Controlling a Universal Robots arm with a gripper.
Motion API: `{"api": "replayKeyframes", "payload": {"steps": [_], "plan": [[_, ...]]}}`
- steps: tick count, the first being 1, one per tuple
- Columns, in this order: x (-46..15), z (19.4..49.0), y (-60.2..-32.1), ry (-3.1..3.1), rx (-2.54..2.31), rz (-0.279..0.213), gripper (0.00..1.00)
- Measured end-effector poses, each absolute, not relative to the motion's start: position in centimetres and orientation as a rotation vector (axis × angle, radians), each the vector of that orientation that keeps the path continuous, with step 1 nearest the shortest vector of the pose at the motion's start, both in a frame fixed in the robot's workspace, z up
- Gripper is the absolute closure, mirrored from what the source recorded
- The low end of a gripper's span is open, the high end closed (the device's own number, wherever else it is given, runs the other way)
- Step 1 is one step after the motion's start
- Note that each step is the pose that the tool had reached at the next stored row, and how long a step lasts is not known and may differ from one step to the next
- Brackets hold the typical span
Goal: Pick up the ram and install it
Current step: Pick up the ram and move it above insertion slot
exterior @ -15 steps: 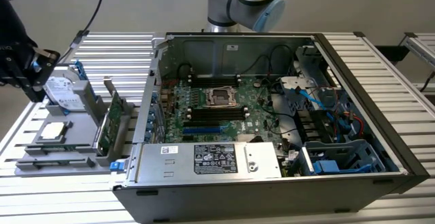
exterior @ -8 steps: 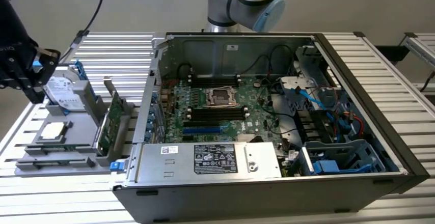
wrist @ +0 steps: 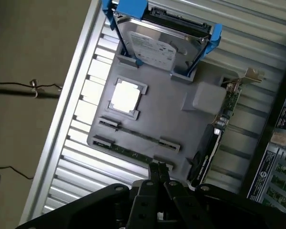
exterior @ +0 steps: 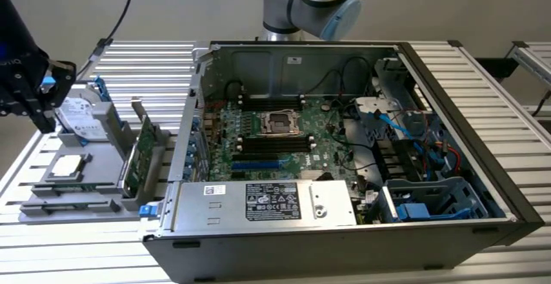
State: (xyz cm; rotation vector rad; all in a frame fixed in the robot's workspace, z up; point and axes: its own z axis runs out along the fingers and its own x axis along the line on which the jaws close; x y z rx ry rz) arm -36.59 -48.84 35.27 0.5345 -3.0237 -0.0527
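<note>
We see the gripper (wrist: 158, 171) low in the wrist view. Its 2 fingers are pressed together at the tips w/ nothing between them, so it's clenched and carrying nothing.

The ram (wrist: 128, 152) lies flat in the outer long slot of the gray holder (wrist: 167, 114), along the holder's edge. It's a thin green stick w/ dark chips. The fingertips line up with 1 end of it in the wrist view, but they're well above it and don't touch it. A 2nd long slot (wrist: 136, 133) runs parallel just beside it, and we can't tell whether a stick sits in that one.

On the same holder:
- a silver CPU chip (wrist: 126, 95) in a square recess next to the slots
- a hard drive (wrist: 155, 43) w/ blue rails, propped up at a tilt at the far end
- a green expansion card (wrist: 229, 102), standing on edge along the side nearest the PC

In the exterior view, the holder rests on the slatted aluminium table (exterior: 86, 258) at that view's left, w/ the gripper above it near the drive. The open PC case (exterior: 448, 103) is in the middle, just beside the holder. Inside it, the motherboard (exterior: 258, 135) has dark memory slots (exterior: 273, 144) below the CPU socket. A power supply (exterior: 267, 201) w/ a label sits at the near end. The arm (exterior: 310, 0) rises behind the case.
</note>
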Motion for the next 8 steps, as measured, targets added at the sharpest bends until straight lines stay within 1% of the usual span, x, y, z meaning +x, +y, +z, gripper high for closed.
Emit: {"api": "replayKeyframes", "payload": {"steps": [8], "plan": [[-36.59, 34.53, -48.84, -2.975, 0.753, -0.045, 0.89]]}}
